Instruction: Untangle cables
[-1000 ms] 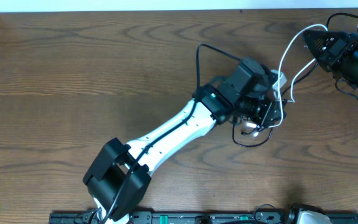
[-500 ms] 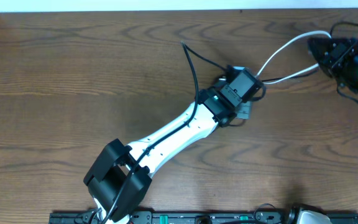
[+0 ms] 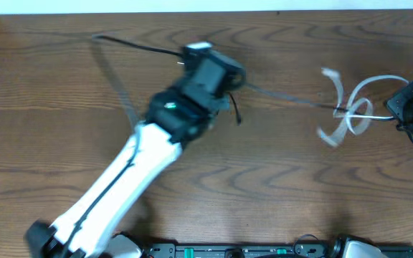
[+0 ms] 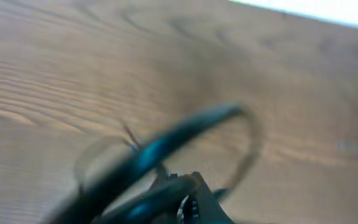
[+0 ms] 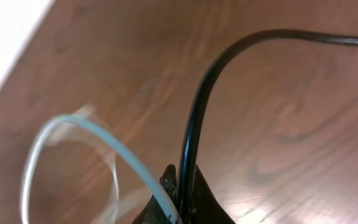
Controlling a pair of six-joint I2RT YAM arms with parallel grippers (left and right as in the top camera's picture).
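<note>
Left pincer [image 3: 196, 51] swung leftward, grip unclear, black cable [image 5: 194, 112] and white cable [image 5: 98, 134] clenched in right pincer [image 5: 179, 186]

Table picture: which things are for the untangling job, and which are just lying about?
For the job:
black cable
white cable

Just there:
wooden table
black rail along the table's front edge

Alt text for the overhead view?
Left arm reaches diagonally across a wooden table; a motion-blurred black cable runs past the left gripper toward the right gripper at the right edge, where a white cable loops.
</note>
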